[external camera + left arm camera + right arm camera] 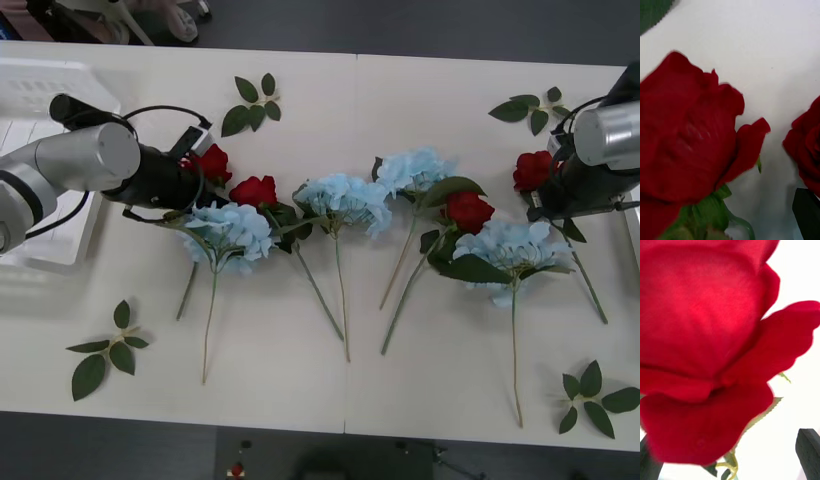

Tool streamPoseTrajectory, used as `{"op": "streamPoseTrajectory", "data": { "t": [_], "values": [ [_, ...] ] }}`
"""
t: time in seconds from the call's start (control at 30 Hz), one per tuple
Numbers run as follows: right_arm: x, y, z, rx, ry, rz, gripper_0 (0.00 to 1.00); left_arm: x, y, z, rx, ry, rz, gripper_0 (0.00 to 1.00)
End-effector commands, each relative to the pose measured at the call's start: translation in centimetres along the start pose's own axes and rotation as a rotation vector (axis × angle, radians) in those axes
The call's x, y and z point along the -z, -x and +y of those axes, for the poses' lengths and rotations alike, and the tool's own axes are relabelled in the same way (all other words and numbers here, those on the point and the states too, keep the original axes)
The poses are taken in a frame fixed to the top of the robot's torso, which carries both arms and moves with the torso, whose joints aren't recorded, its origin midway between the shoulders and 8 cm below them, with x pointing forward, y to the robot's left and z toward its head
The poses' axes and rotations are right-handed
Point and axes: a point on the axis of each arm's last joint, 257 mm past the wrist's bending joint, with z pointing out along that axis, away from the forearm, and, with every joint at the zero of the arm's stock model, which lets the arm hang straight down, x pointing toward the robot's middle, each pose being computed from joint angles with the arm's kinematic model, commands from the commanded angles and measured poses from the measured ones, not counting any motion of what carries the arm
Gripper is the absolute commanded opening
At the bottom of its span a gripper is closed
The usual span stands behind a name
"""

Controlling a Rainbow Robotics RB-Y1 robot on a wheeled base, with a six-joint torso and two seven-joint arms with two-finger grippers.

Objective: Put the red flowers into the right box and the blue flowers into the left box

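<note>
Roughly: right gripper (548, 190) sits near the tabletop's right edge, at a red rose (532, 170). Wrist view has the bloom (711, 348) pressed close and a black finger (808, 453) at each lower corner; whether it grips the stem, cannot tell. Left gripper (192, 172) is toward the left edge at another rose (212, 162), one finger (807, 213) seen, grip unclear too. Best to pinch low on the stem, under the head, and lift straight so neighbouring blue flowers (230, 232) don't drag. Both forearms lie low, reaching inward over the table. Left box (40, 90) at far left corner.
</note>
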Motion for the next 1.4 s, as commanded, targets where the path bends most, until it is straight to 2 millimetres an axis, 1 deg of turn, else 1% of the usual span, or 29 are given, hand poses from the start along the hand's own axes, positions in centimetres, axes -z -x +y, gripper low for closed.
{"op": "streamPoseTrajectory", "data": {
  "t": [0.03, 0.07, 0.1, 0.13, 0.2, 0.23, 0.27, 0.3, 0.33, 0.37, 0.47, 0.57, 0.7, 0.8, 0.87, 0.9, 0.97, 1.0, 1.03, 1.1, 1.13, 1.17, 1.2, 1.23, 1.27, 1.3, 1.33, 1.37, 1.4],
  "values": [
    [1.1, 2.6, 0.4, 0.034, -0.006, -0.051, 1.00, 0.4, 1.4, 1.1, -0.043, 0.047, 0.024, 0.81],
    [0.9, 2.6, 0.5, 0.034, -0.006, -0.054, 1.00, 0.4, 1.4, 1.1, -0.055, 0.051, 0.030, 0.38],
    [0.8, 2.6, 0.4, 0.032, -0.007, -0.056, 1.00, 0.4, 1.4, 1.2, -0.058, 0.054, 0.033, 0.06],
    [0.6, 2.6, 0.4, 0.030, -0.006, -0.057, 0.93, 0.4, 1.4, 1.2, -0.062, 0.056, 0.034, 0.00],
    [0.5, 2.5, 0.3, 0.025, -0.009, -0.056, 0.71, 0.4, 1.4, 1.3, -0.066, 0.060, 0.033, 0.00],
    [0.3, 2.4, 0.5, 0.024, -0.006, -0.055, 0.64, 0.5, 1.4, 1.5, -0.069, 0.063, 0.034, 0.00],
    [0.2, 2.3, 0.4, 0.021, -0.007, -0.057, 0.52, 0.5, 1.4, 1.5, -0.070, 0.065, 0.033, 0.00],
    [0.2, 2.3, 0.3, 0.018, -0.009, -0.055, 0.37, 0.5, 1.5, 1.6, -0.074, 0.069, 0.030, 0.00],
    [0.1, 2.3, 0.3, 0.015, -0.007, -0.057, 0.04, 0.5, 1.6, 1.7, -0.078, 0.074, 0.028, 0.00],
    [0.2, 2.5, 0.4, 0.016, -0.006, -0.062, 0.00, 0.5, 1.6, 1.8, -0.079, 0.075, 0.027, 0.00],
    [0.2, 2.6, 0.3, 0.006, -0.003, -0.066, 0.00, 0.6, 1.7, 2.1, -0.083, 0.084, 0.023, 0.00],
    [0.0, 2.7, 0.2, -0.004, -0.002, -0.077, 0.00, 0.9, 2.3, 2.6, -0.084, 0.096, 0.003, 0.00],
    [-0.2, 3.1, 0.1, -0.019, 0.004, -0.098, 0.00, 2.5, 4.5, 4.0, -0.068, 0.117, -0.060, 0.00],
    [0.1, 3.9, 0.7, -0.037, 0.028, -0.125, 0.00, 4.5, 6.7, 5.3, -0.048, 0.128, -0.118, 0.00],
    [0.9, 5.0, 0.6, -0.068, 0.054, -0.152, 0.00, 6.8, 9.3, 6.0, -0.023, 0.122, -0.184, 0.00],
    [1.3, 5.4, 0.6, -0.075, 0.060, -0.159, 0.00, 7.5, 9.9, 6.0, -0.016, 0.114, -0.197, 0.00],
    [3.3, 6.8, -0.1, -0.107, 0.087, -0.174, 0.00, 10.4, 12.4, 5.4, -0.005, 0.068, -0.243, 0.00],
    [3.9, 7.1, -0.5, -0.117, 0.091, -0.174, 0.00, 11.2, 12.8, 5.3, 0.002, 0.055, -0.252, 0.00],
    [5.9, 8.0, -1.1, -0.140, 0.114, -0.179, 0.00, 12.7, 13.9, 4.3, 0.016, 0.008, -0.270, 0.00],
    [8.1, 8.8, -2.2, -0.146, 0.123, -0.181, 0.00, 14.1, 15.1, 2.9, 0.040, -0.051, -0.296, 0.00],
    [9.7, 9.4, -3.3, -0.142, 0.115, -0.187, 0.00, 15.0, 16.8, 1.2, 0.063, -0.109, -0.339, 0.00],
    [11.3, 9.7, -4.8, -0.131, 0.094, -0.192, 0.00, 15.9, 19.0, -1.0, 0.088, -0.176, -0.390, 0.00],
    [12.2, 9.8, -5.7, -0.127, 0.079, -0.199, 0.00, 16.2, 20.1, -2.3, 0.100, -0.209, -0.414, 0.00],
    [13.6, 10.0, -7.5, -0.119, 0.050, -0.208, 0.00, 16.7, 22.5, -4.9, 0.119, -0.275, -0.460, 0.00],
    [14.5, 9.8, -9.2, -0.119, 0.023, -0.213, 0.00, 17.0, 24.4, -6.8, 0.144, -0.322, -0.505, 0.00],
    [15.6, 9.7, -11.2, -0.114, -0.011, -0.222, 0.00, 17.5, 27.1, -8.9, 0.172, -0.368, -0.571, 0.00],
    [16.2, 9.5, -12.9, -0.105, -0.051, -0.226, 0.00, 17.9, 29.1, -10.5, 0.184, -0.390, -0.623, 0.00],
    [16.8, 9.2, -15.3, -0.060, -0.117, -0.228, 0.00, 18.3, 31.4, -12.2, 0.200, -0.408, -0.688, 0.00],
    [17.2, 9.2, -16.9, -0.021, -0.168, -0.234, 0.00, 18.7, 33.1, -13.5, 0.207, -0.417, -0.734, 0.00]
  ]
}}
